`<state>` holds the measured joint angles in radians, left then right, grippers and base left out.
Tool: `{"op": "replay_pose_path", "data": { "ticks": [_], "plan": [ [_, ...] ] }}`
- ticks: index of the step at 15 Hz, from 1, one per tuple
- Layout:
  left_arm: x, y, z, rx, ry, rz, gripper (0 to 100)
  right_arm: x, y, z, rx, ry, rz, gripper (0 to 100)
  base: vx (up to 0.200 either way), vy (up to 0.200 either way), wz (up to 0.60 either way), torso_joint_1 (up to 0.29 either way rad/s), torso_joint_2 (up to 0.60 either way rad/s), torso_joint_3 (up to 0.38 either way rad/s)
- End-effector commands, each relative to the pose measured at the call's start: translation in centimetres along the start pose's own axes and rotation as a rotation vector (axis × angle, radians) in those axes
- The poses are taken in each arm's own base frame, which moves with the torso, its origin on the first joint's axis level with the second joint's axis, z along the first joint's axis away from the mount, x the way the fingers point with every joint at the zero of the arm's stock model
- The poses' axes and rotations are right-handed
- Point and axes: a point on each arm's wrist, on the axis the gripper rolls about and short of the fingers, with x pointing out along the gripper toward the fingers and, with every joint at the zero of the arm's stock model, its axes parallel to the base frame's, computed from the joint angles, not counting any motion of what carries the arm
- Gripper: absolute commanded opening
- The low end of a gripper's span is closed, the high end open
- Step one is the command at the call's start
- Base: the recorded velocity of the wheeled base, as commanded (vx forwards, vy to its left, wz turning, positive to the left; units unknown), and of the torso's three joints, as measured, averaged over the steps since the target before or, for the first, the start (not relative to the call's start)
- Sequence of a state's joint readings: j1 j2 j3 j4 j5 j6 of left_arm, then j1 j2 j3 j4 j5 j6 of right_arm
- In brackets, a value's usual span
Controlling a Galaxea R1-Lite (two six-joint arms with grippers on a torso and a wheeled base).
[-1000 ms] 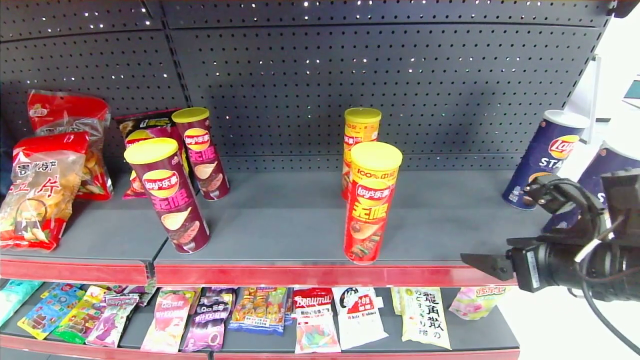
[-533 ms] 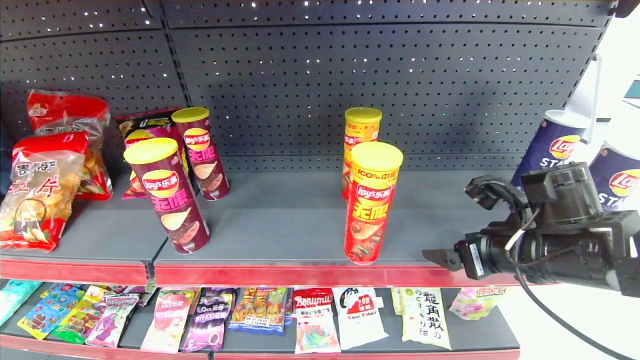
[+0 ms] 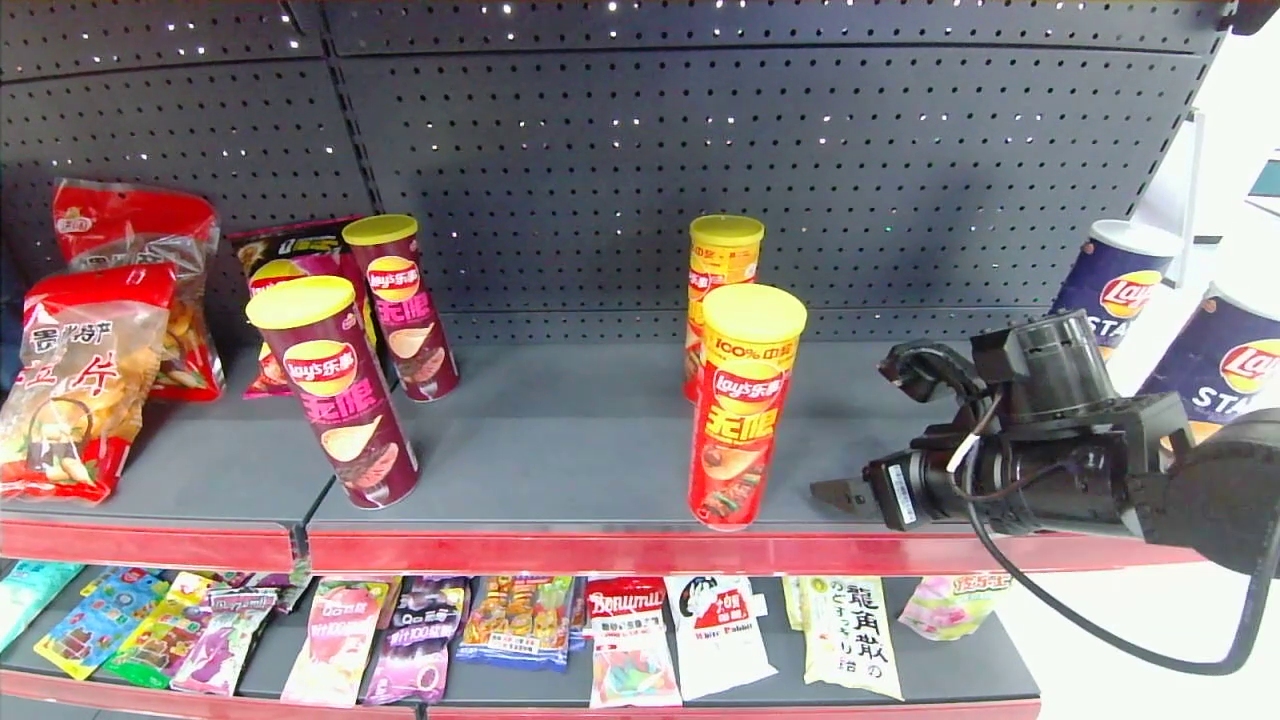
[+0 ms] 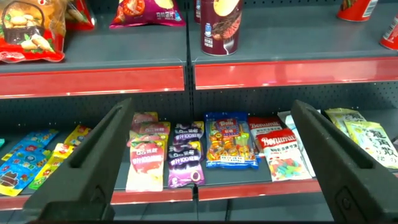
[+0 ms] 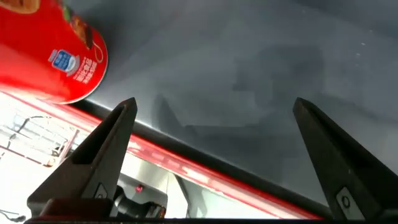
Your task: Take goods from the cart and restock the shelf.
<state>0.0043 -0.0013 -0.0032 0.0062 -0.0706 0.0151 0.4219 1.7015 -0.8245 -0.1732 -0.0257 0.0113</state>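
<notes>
Head view puts your right gripper (image 3: 835,492) just to the right of the front red can (image 3: 745,405). It sits low by the can's base without touching it, over the upper shelf (image 3: 560,440). The right wrist view shows its fingers spread wide with nothing between them, and the front red can (image 5: 50,56) lies beyond one fingertip. Your left gripper (image 4: 212,106) is also spread wide and empty, below the front red can's level, facing the snack packets (image 4: 230,140) on the lower shelf.

The front red can has a yellow lid, a round red-and-yellow logo and yellow characters. A second red can (image 3: 722,270) stands right behind it. Well to its left stand two maroon cans (image 3: 335,390) with yellow lids and the same round logo. Far to its right are two blue cans (image 3: 1110,280) with white lids. The right arm hides their lower halves, and the picture edge cuts the nearer one.

Over the last second the right arm has come in from the right towards the front red can and now covers more of the blue cans. None of the cans has moved.
</notes>
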Motion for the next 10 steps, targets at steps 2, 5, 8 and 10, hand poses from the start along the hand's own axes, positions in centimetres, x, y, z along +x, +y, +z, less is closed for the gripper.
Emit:
{"op": "replay_pose_path", "data": {
  "ticks": [2,5,8,10],
  "plan": [
    [0.0,0.0,0.0,0.000,0.001,0.000,100,1.3,0.8,-0.2,-0.016,0.031,0.018,100,0.000,0.000,0.00,0.000,0.00,0.000],
    [0.0,0.0,0.0,0.000,0.001,-0.001,100,2.2,1.5,0.4,-0.031,0.026,0.021,100,0.000,0.000,0.00,0.000,0.00,0.000],
    [0.0,0.0,0.0,0.000,0.001,0.000,100,2.9,2.1,0.3,-0.042,0.039,0.030,100,0.000,0.000,0.00,0.000,0.00,0.000],
    [0.0,0.0,0.0,0.000,0.001,0.000,100,3.1,2.4,0.4,-0.050,0.039,0.038,100,0.000,0.000,0.00,0.000,0.00,0.000]
  ]
}}
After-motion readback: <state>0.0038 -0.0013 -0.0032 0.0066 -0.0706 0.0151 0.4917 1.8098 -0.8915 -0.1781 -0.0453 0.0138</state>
